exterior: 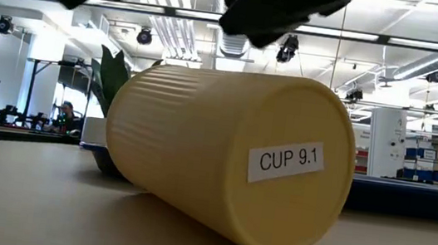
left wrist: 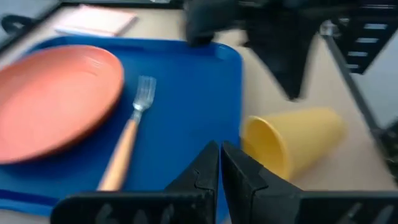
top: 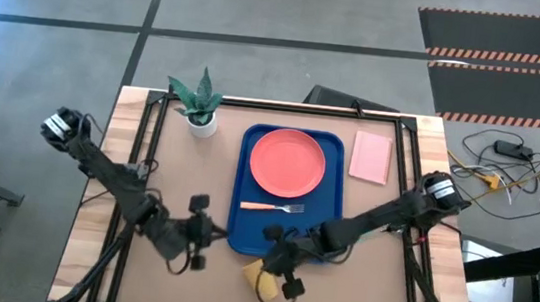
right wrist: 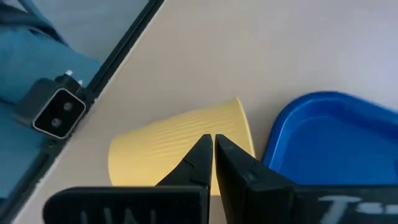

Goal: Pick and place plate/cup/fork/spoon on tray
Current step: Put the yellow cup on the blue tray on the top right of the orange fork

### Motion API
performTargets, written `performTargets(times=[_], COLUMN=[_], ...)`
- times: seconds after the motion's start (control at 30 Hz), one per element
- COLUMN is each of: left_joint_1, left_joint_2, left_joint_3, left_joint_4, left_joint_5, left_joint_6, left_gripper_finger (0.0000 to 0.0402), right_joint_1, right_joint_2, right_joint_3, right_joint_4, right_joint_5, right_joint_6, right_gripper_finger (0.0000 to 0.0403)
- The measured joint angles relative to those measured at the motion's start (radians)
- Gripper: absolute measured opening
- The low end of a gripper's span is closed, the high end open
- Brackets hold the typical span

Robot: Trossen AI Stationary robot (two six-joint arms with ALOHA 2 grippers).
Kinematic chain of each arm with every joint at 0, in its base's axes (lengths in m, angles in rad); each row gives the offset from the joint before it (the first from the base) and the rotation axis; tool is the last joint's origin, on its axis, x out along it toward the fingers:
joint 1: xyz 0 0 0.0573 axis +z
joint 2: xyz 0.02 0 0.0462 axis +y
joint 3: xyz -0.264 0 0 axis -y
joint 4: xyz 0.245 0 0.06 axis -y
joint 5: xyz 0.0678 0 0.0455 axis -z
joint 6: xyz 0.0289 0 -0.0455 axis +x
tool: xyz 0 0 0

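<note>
Cup [exterior: 227,161] lies on its side on the tabletop [top: 378,273], just off the tray [top: 241,238]; low view alone shows its "CUP 9.1" label. Right gripper [right wrist: 213,152] hovers above it, jaws nearly closed, empty. Left gripper [left wrist: 220,163] waits beside the tray, jaws narrow. Beyond, plate [top: 288,163] and fork [top: 271,206] lie on the tray.

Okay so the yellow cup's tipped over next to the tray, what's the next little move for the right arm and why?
Probably open the right gripper first: its fingers are shut and it hovers just above the cup, which lies on its side on the table beside the tray. The plate and fork are already on the tray.
</note>
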Motion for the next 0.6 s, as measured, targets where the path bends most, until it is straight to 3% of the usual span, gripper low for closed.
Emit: performTargets(times=[0.27,0.4,0.6], left_joint_1=[-0.104,-0.106,-0.106], left_joint_2=[0.143,0.181,0.163], left_joint_3=[0.0,0.0,0.0], left_joint_4=[0.041,0.059,0.054], left_joint_5=[-0.036,-0.044,-0.122], left_joint_6=[-0.17,-0.178,-0.177], left_gripper_finger=[0.0,0.0,0.0], right_joint_1=[-0.118,-0.181,-0.216], right_joint_2=[-0.003,-0.001,0.002], right_joint_3=[0.029,0.064,0.072], right_joint_4=[-0.006,0.0,-0.005], right_joint_5=[-0.218,-0.343,-0.364], right_joint_6=[0.083,0.126,0.15], right_gripper_finger=[0.0029,0.0082,0.0175])
